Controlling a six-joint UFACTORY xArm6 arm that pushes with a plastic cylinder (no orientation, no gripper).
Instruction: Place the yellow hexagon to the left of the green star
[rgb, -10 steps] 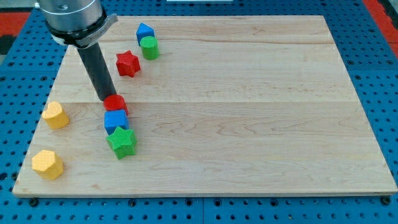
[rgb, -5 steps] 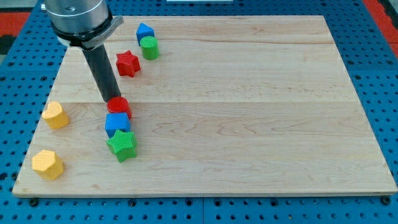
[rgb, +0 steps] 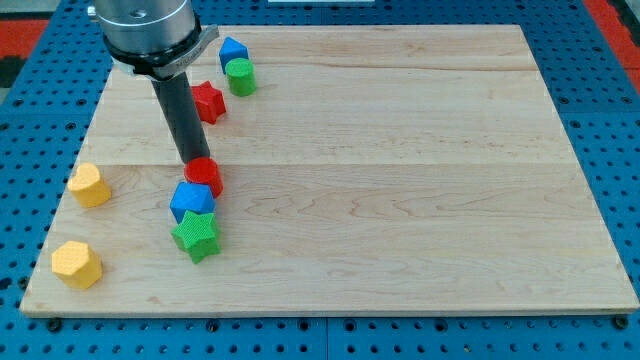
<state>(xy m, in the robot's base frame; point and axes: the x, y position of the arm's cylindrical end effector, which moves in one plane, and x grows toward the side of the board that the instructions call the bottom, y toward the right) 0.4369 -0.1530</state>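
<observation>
The yellow hexagon (rgb: 76, 263) lies at the view's bottom left of the wooden board (rgb: 400, 180). A second yellow block (rgb: 89, 185) sits above it near the left edge. The green star (rgb: 196, 236) lies right of the hexagon, touching a blue block (rgb: 191, 200) just above it. A red cylinder (rgb: 204, 176) sits on the blue block's upper right. My tip (rgb: 194, 162) touches the red cylinder's upper left side, well right of and above the hexagon.
A red star (rgb: 209, 102) lies near the view's top, partly behind the rod. A blue block (rgb: 233, 50) and a green cylinder (rgb: 240, 76) sit together right of it. A blue pegboard surrounds the board.
My tip has moved to the view's right and slightly down, pushing the red cylinder right. The blue block has turned a little. The yellow blocks have not moved.
</observation>
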